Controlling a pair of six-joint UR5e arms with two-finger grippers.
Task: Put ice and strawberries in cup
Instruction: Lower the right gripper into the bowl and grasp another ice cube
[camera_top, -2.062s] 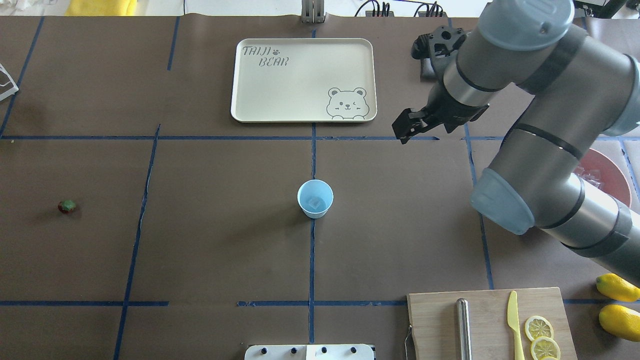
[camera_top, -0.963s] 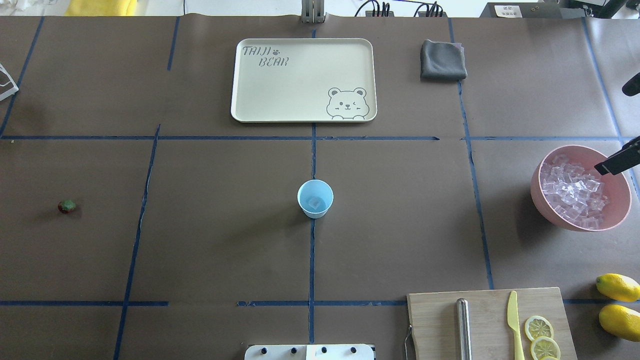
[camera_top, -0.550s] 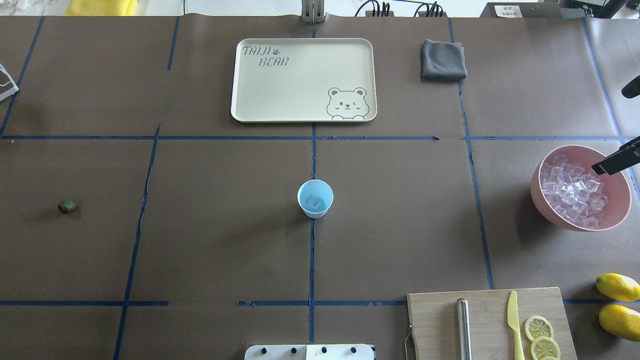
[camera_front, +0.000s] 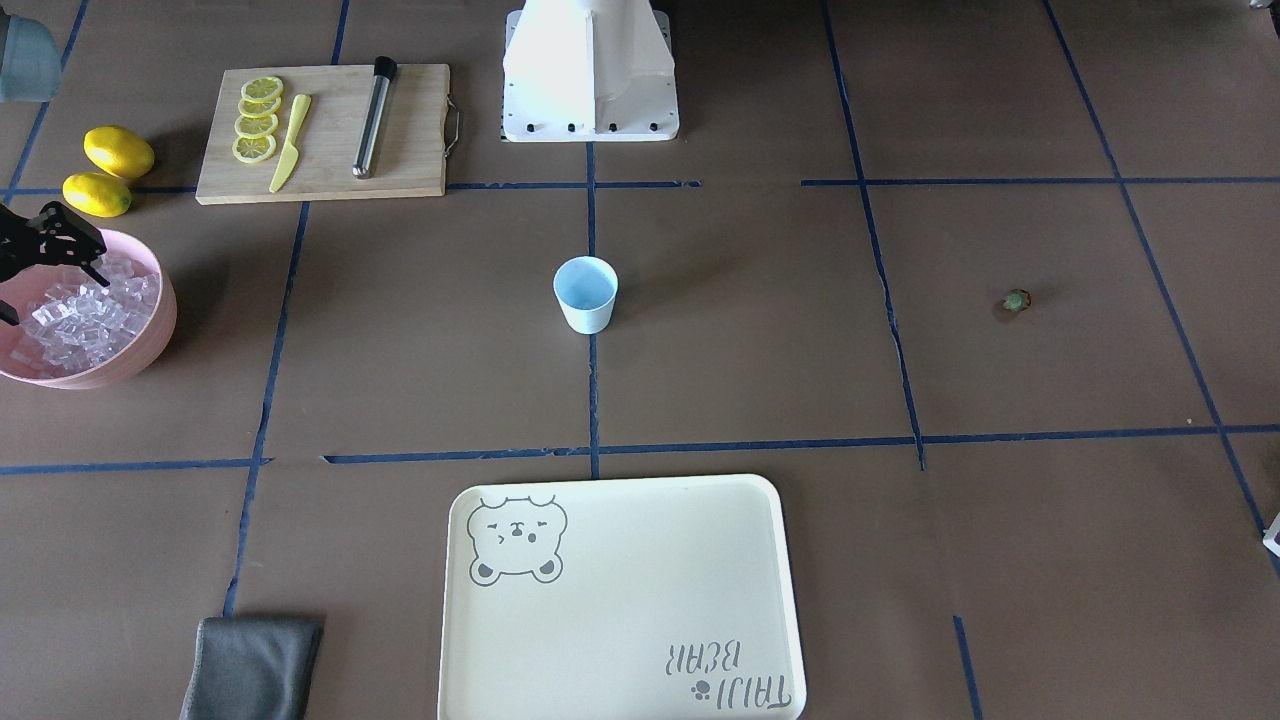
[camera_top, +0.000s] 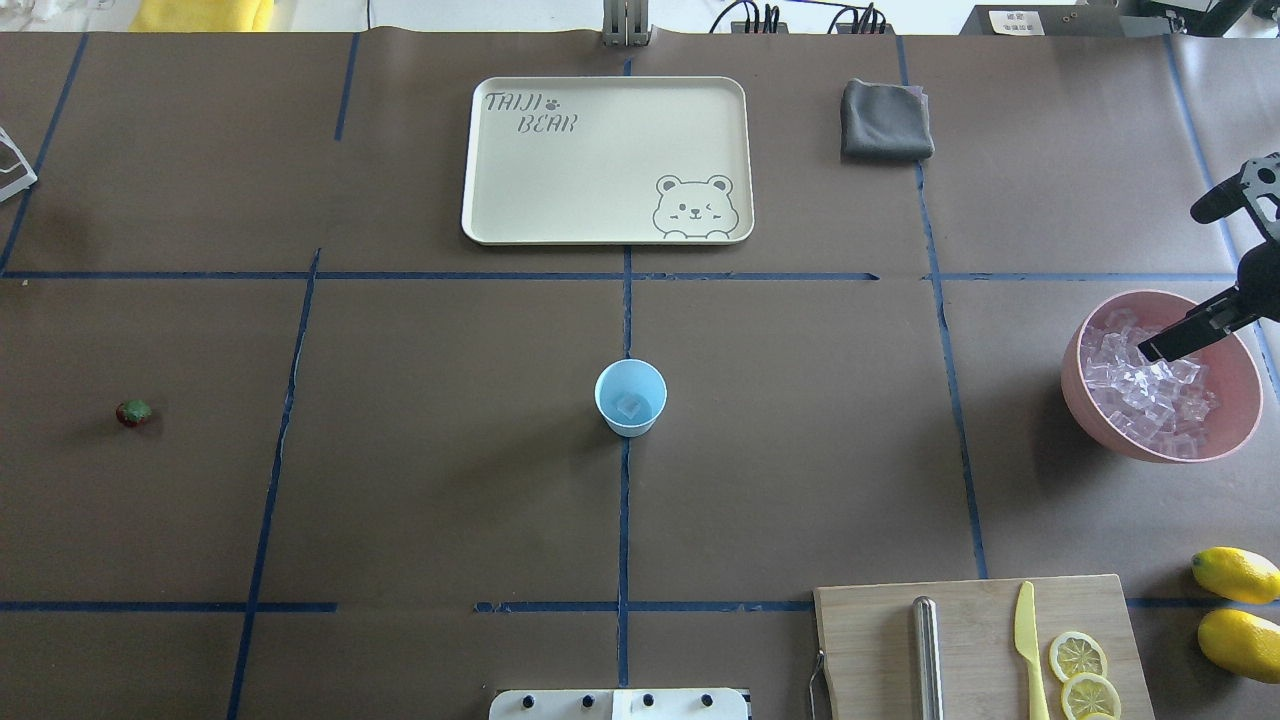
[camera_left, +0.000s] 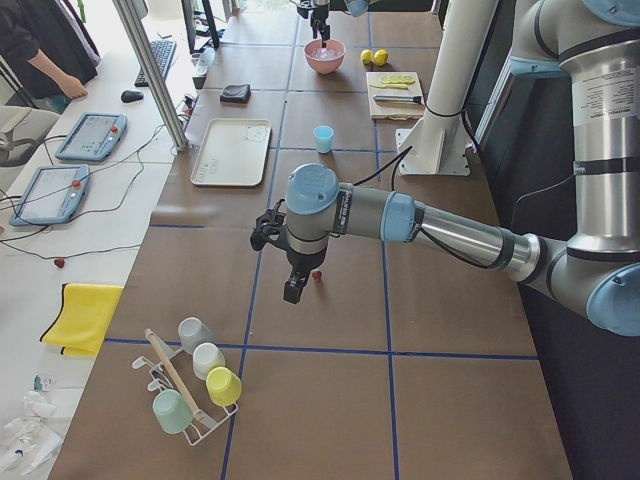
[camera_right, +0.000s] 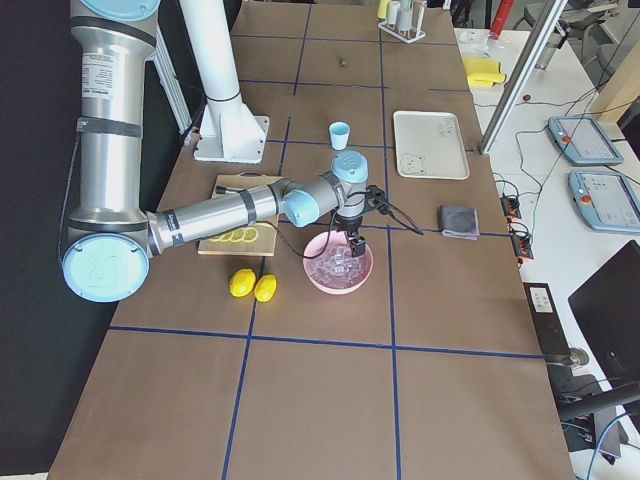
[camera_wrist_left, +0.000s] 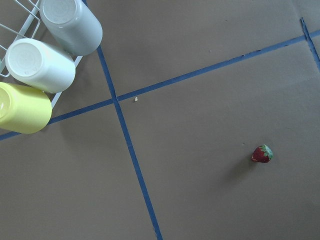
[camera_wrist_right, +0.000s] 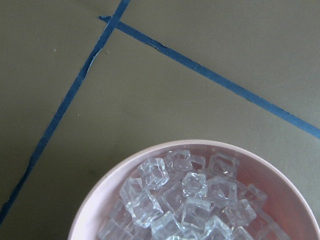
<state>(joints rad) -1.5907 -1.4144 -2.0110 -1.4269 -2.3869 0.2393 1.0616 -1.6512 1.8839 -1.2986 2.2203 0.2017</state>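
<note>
The pale blue cup (camera_top: 630, 397) stands mid-table with one ice cube (camera_top: 631, 405) inside it. More ice (camera_top: 1140, 385) fills the pink bowl (camera_top: 1085, 420) at the right; the right wrist view looks down on these cubes (camera_wrist_right: 185, 200). My right gripper (camera_top: 1175, 338) hangs just above that ice, open and holding nothing, and the front view also shows it (camera_front: 50, 295). A strawberry (camera_top: 133, 412) lies alone far left, also seen in the left wrist view (camera_wrist_left: 262, 154). My left gripper (camera_left: 290, 290) hovers near the strawberry (camera_left: 316, 276); it is open.
A cream tray (camera_top: 500, 200) and a grey cloth (camera_top: 885, 120) sit at the far side. A cutting board (camera_top: 870, 640) carries a knife, a metal rod and lemon slices, with two lemons (camera_top: 1235, 575) beside it. A rack of cups (camera_wrist_left: 45, 65) lies near the strawberry.
The right arm swung from near the tray out to the right. Its gripper has since come in over the pink bowl and moved further across the ice. Cup and strawberry stayed put.
</note>
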